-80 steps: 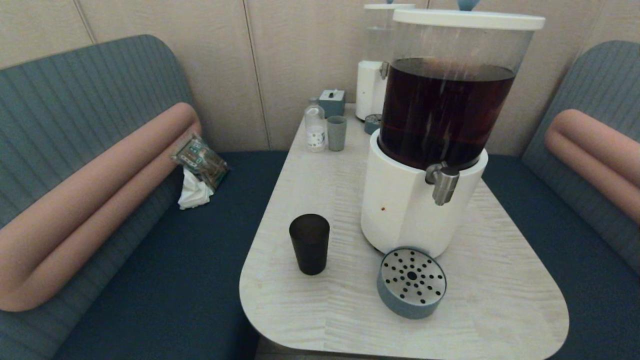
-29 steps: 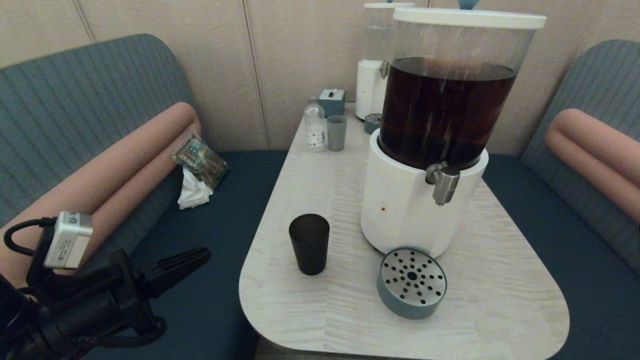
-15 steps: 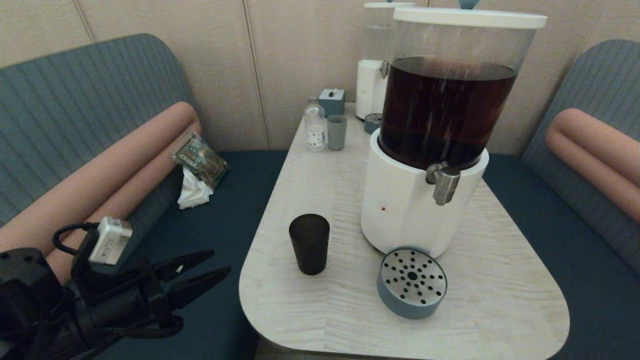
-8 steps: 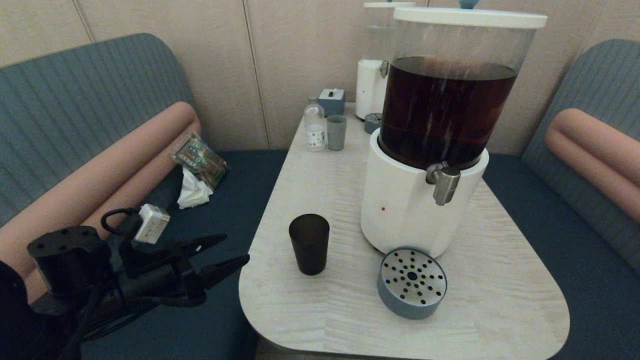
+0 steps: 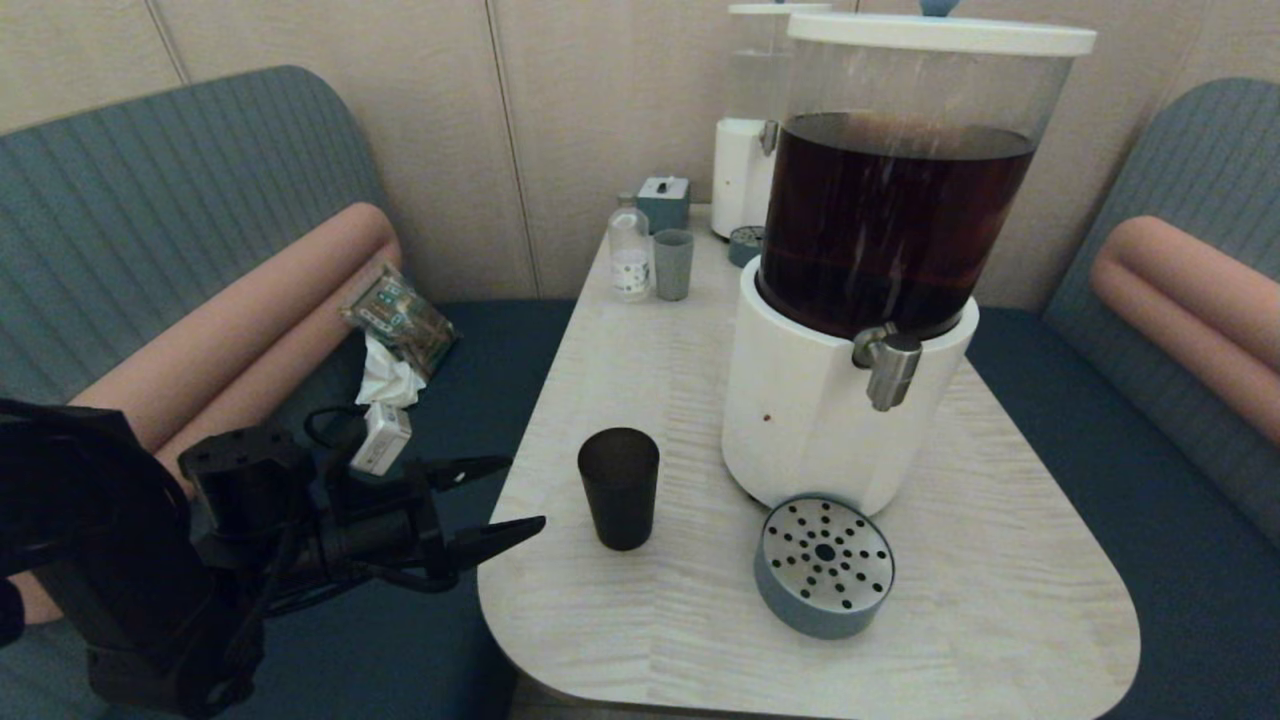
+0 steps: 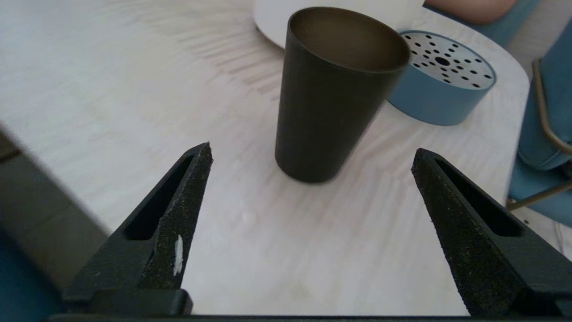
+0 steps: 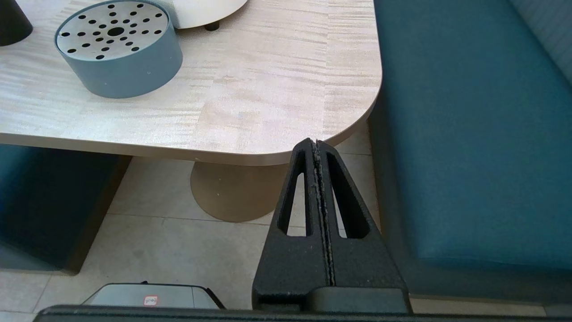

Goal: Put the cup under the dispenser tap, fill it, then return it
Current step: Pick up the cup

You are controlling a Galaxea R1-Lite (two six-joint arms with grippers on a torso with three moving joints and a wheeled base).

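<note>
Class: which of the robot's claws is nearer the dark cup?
Left. The left claw is open beside the cup; the right claw is shut, low off the table's corner.

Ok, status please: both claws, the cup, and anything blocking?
Left claw open, level with the cup, not touching. Right claw shut, parked below the table edge. Cup upright, empty, not yet under the dispenser tap. Nothing between claw and cup.

A pale wood-grain table [image 5: 640, 640] with rounded corners stands on a round pedestal base [image 7: 232, 192] over a beige tiled floor [image 7: 156, 246]. Blue-green booth benches [image 5: 150, 220] with salmon-pink bolsters [image 5: 250, 310] flank the table on both sides, and a beige panelled wall [image 5: 560, 120] rises behind it.
</note>
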